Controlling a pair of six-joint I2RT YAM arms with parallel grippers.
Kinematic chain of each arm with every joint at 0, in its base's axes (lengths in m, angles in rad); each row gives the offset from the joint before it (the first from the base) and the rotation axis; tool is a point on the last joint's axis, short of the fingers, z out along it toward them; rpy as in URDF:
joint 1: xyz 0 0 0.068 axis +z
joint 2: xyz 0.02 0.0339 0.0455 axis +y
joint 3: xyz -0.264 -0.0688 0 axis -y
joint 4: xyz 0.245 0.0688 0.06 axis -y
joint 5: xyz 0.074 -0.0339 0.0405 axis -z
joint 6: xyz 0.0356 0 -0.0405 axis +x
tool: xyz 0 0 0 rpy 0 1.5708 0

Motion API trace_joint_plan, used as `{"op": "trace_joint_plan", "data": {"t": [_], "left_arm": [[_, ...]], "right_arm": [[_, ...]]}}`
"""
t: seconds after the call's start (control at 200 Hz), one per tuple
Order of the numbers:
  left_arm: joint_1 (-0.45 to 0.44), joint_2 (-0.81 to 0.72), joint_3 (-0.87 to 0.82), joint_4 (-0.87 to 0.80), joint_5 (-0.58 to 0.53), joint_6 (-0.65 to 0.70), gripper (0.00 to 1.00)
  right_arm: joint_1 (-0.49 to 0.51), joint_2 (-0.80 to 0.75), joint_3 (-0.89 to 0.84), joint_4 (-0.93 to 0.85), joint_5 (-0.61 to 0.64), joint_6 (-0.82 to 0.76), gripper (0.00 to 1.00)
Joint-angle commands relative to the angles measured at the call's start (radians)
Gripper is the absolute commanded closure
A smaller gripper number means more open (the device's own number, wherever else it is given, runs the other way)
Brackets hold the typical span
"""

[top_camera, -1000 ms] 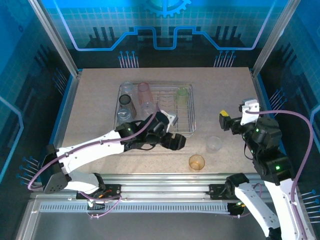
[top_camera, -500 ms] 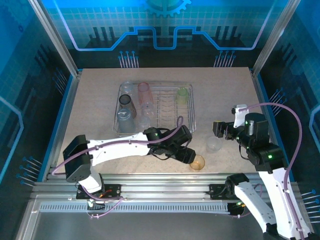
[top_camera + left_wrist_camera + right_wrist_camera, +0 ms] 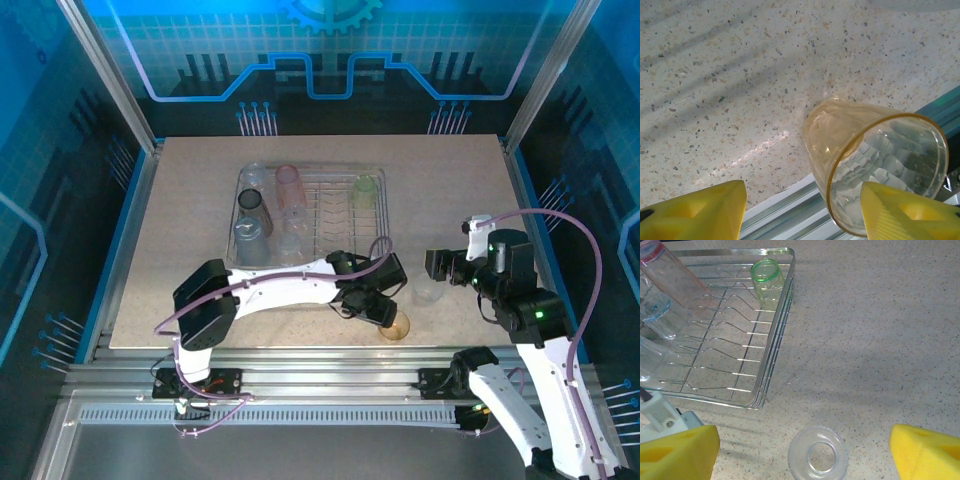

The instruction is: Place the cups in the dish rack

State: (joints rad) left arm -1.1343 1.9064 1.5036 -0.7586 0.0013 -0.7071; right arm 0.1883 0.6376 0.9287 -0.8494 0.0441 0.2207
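Note:
An orange cup (image 3: pixel 394 326) stands near the table's front edge. My left gripper (image 3: pixel 383 311) is open around it; in the left wrist view the orange cup (image 3: pixel 875 165) sits close to the right finger (image 3: pixel 910 215), with a wide gap to the left finger (image 3: pixel 695 210). A clear cup (image 3: pixel 427 291) stands right of the dish rack (image 3: pixel 384 235). My right gripper (image 3: pixel 441 268) hangs open high above the table, behind that clear cup (image 3: pixel 817 457). In the rack stand a green cup (image 3: pixel 767 280), a pink cup (image 3: pixel 288 186), a smoky grey cup (image 3: pixel 250 206) and clear ones.
The left arm (image 3: pixel 280 287) stretches along the rack's front side. An aluminium rail (image 3: pixel 790 210) runs just beyond the table's front edge, right beside the orange cup. The rack's right half (image 3: pixel 730 340) holds bare prongs.
My left gripper swung right from the rack's front to the orange cup and its jaws narrowed. The right gripper came forward and down toward the clear cup.

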Motion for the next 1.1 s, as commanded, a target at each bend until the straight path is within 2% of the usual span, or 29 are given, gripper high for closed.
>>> {"op": "trace_joint_plan", "data": {"t": [0.0,0.205,0.475,0.931,1.096], "left_arm": [[-0.002,0.031,0.052,-0.061,0.018,0.021,0.37],[-0.002,0.058,0.053,-0.043,0.033,0.031,0.40],[-0.002,0.097,0.079,-0.044,0.037,0.036,0.53],[0.003,0.100,0.089,-0.042,0.034,0.050,1.00],[0.011,0.026,0.044,-0.015,-0.019,0.052,1.00]], "right_arm": [[-0.016,0.000,-0.011,-0.018,0.007,-0.004,0.11],[-0.018,0.010,-0.010,-0.010,0.022,-0.007,0.11],[-0.020,0.016,-0.008,-0.005,0.041,-0.020,0.09],[-0.020,0.021,-0.031,0.014,0.054,-0.009,0.08],[-0.021,0.000,-0.043,0.049,0.036,-0.012,0.08]]}}
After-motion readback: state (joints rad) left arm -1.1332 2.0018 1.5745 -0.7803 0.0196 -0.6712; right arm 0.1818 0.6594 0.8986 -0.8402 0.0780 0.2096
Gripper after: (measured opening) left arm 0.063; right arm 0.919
